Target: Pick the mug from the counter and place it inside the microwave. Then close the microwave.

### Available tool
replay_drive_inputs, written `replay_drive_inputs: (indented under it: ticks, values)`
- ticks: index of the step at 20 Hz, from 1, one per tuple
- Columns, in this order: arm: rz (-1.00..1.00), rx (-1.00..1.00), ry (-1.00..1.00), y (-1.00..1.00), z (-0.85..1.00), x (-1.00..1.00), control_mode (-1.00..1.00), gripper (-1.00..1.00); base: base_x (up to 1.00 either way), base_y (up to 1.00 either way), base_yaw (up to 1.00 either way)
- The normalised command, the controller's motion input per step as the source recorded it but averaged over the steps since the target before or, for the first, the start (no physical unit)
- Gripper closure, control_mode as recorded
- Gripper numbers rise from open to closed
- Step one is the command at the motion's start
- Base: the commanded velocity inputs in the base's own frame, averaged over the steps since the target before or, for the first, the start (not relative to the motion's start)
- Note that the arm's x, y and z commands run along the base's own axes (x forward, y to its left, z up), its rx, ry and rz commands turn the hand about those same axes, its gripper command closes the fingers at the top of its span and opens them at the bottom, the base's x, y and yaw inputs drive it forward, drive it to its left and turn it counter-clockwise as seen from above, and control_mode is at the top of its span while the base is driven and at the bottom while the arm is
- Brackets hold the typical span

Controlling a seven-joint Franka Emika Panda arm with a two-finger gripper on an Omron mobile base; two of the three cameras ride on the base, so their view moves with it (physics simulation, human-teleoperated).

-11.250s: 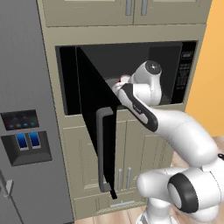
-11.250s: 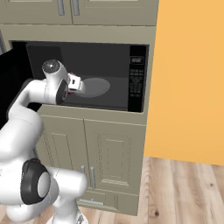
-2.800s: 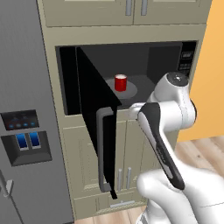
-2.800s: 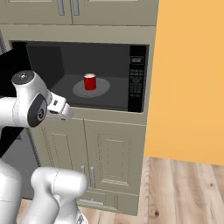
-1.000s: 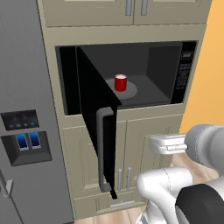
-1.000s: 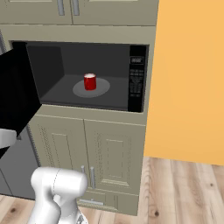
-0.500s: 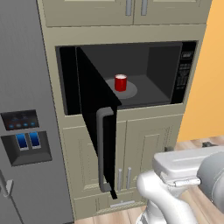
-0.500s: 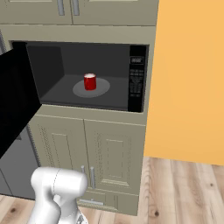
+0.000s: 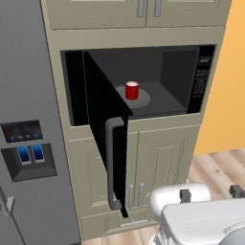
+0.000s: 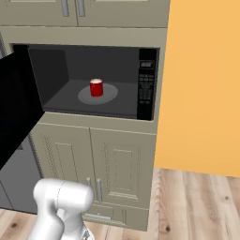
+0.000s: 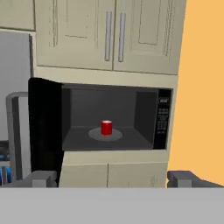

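Note:
The red mug (image 9: 132,90) stands upright on the round grey turntable (image 9: 143,100) inside the black microwave (image 9: 206,79), also seen as mug (image 10: 96,87) and mug (image 11: 106,127). The microwave door (image 9: 103,115) is swung wide open, its grey bar handle (image 9: 111,162) facing out. My gripper (image 9: 210,193) is open and empty, low at the bottom right of the left base view, well back from the microwave. In the hand view my gripper (image 11: 113,179) points at the microwave opening from a distance. The counter is out of view.
A grey fridge (image 9: 24,143) with a blue dispenser panel stands left of the open door. Beige cabinet doors (image 10: 93,168) sit below the microwave and more above it. An orange wall (image 10: 206,84) is to the right, over a wooden floor (image 10: 197,201).
My arm has drawn back from the microwave and sunk to the bottom right of the left base view. The mug stays on the turntable and the door stays open.

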Motion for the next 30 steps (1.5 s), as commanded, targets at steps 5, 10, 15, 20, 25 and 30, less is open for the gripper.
replay_drive_inputs:
  ticks: [5, 10, 15, 20, 25, 30]
  values:
    - [-0.22, -0.06, 0.0, 0.64, -0.04, 0.0, -1.0, -1.0, 0.0, 0.0, 0.0]
    - [-0.28, -0.07, 0.0, 0.63, 0.0, 0.24, -1.0, -1.0, 0.0, 0.0, 0.0]
    - [-0.26, -0.04, 0.0, 0.37, 0.0, 0.26, -1.0, -1.0, 0.0, 0.0, 0.0]
    - [-0.19, -0.01, 0.0, 0.09, -0.08, 0.29, -1.0, -1.0, 0.0, 0.0, 0.0]
    - [-0.05, 0.0, 0.0, 0.0, -0.19, 0.34, -1.0, -1.0, 0.0, 0.0, 0.0]
    - [0.0, 0.0, 0.0, 0.01, -0.05, 0.35, -1.0, -1.0, 0.0, 0.0, 0.0]
